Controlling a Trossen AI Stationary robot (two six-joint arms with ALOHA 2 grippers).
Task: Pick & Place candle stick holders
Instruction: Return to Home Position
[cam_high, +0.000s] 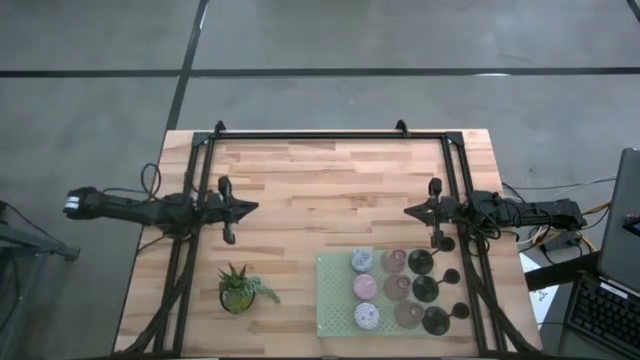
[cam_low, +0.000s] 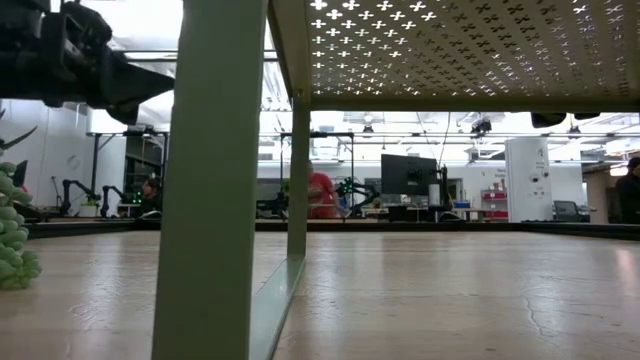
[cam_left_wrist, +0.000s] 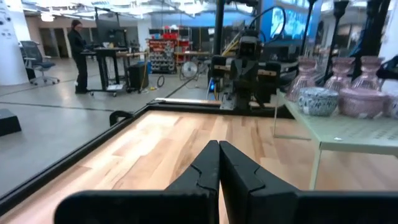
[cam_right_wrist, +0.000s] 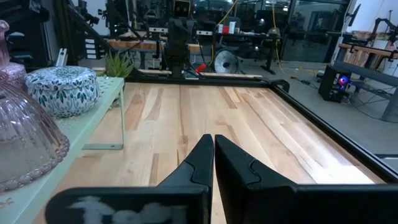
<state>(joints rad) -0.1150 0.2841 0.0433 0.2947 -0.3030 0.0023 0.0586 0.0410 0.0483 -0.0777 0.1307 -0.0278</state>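
All nine candle stick holders (cam_high: 398, 288) stand on the pale green shelf (cam_high: 333, 292) at the near right of the table (cam_high: 320, 180), sorted so that like stands with like. The short round holders (cam_high: 365, 288) form the left row. The pink bell-shaped holders (cam_high: 393, 262) form the middle row, and the black holders (cam_high: 426, 290) with thin stems form the right row, closest to the right arm. The even three-by-three grid suggests that the placing is done and nothing is left to carry. The plant (cam_high: 238, 288) stands on the tabletop to the left of the shelf, apart from it and not part of the set.

Neither arm holds anything. The left gripper (cam_high: 250, 208) hangs at the table's left side. The right gripper (cam_high: 408, 212) hangs at the right side, just beyond the shelf's far edge. Each points inward toward the other across the bare wood. In both wrist views the two fingers are pressed together with nothing between them. The right arm is at rest while the left still moves, both kept off the shelf so the thin black stems are not knocked.
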